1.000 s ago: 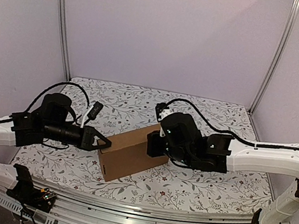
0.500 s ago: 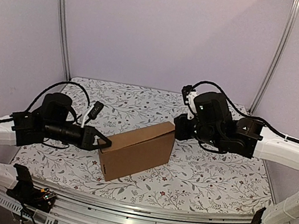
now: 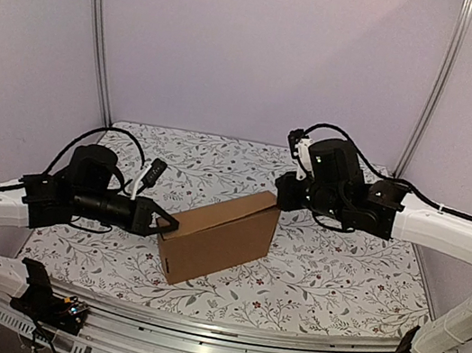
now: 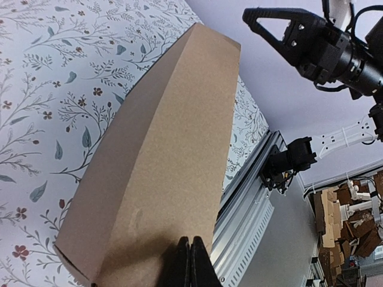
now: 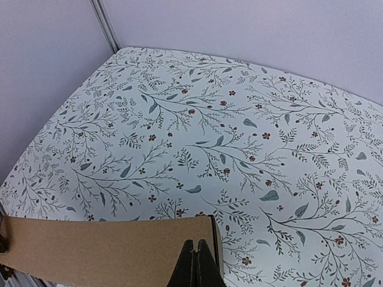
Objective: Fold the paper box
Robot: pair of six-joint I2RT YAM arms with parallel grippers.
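Observation:
The paper box (image 3: 218, 237) is a closed brown cardboard box that lies slantwise on the floral table. My left gripper (image 3: 173, 222) is shut with nothing in it, its tips against the top of the box's near-left end. The left wrist view has the shut fingertips (image 4: 191, 240) right over the brown top of the box (image 4: 167, 143). My right gripper (image 3: 277, 198) is shut and empty at the box's far-right corner. From the right wrist, its tips (image 5: 195, 244) stand over the top of the box (image 5: 108, 248) near that end; whether they touch it I cannot tell.
A floral cloth (image 3: 339, 268) covers the table. Purple walls with metal posts (image 3: 104, 44) close the back and sides. A slotted aluminium rail (image 3: 216, 342) runs along the near edge, also seen from the left wrist as the rail (image 4: 257, 203).
My right arm has lifted off the box's middle and drawn back to the right, ending at the far-right corner. The left gripper and the box have barely moved.

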